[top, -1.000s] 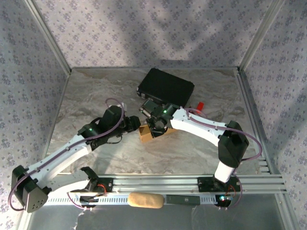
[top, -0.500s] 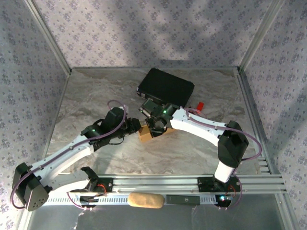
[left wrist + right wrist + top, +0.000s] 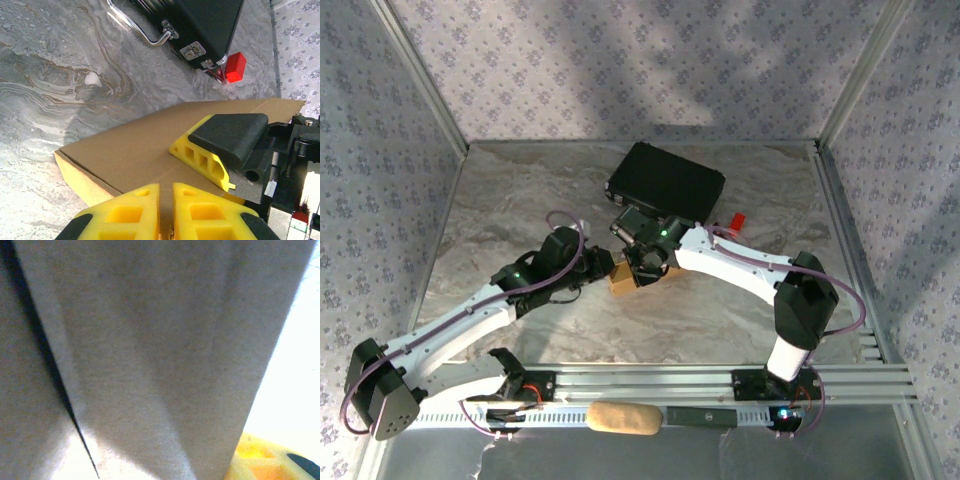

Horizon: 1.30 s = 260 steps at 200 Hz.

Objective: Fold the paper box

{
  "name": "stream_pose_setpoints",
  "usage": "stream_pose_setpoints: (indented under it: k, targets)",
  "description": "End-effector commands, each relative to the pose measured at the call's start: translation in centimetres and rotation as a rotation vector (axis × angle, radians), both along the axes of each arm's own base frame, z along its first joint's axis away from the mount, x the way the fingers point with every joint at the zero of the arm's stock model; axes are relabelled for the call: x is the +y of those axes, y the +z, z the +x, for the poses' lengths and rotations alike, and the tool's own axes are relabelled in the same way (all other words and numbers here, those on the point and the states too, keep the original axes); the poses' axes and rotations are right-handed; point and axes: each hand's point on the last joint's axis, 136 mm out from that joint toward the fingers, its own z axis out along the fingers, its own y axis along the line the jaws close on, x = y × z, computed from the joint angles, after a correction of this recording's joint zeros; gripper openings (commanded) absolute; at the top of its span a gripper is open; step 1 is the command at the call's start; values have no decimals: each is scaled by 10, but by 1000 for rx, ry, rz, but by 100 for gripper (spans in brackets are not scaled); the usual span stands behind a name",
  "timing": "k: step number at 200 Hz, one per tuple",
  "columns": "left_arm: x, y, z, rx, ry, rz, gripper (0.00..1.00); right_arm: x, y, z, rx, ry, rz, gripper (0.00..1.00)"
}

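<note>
Box update: the paper box (image 3: 620,277) sits mid-table just in front of the black case (image 3: 666,183). It looks partly formed, with flaps probably left to tuck. The left gripper (image 3: 166,189) has its jaws pressed nearly together at the box's edge. The right gripper (image 3: 642,266) rests a finger on top, can't tell its grip.

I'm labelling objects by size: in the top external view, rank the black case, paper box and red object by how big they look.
1. black case, clearly largest.
2. paper box, though partly covered.
3. red object, smallest.
</note>
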Motion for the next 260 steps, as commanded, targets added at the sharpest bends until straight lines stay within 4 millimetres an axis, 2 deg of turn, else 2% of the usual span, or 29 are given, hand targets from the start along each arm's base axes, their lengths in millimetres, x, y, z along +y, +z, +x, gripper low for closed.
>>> stream_pose_setpoints:
  k: [1,62,158,260]
  targets:
    - [3,-12,-11,26,-18,24,14,-12,-29,-6,93,-121,-43,46]
    - [3,-20,-22,31,-48,70,11,-11,-30,-4,94,-118,-44,46]
    - [18,-50,-29,56,-65,191,7,-7,-30,-1,97,-107,-45,43]
    - [21,-63,-35,77,-66,237,4,-6,-34,1,102,-96,-43,38]
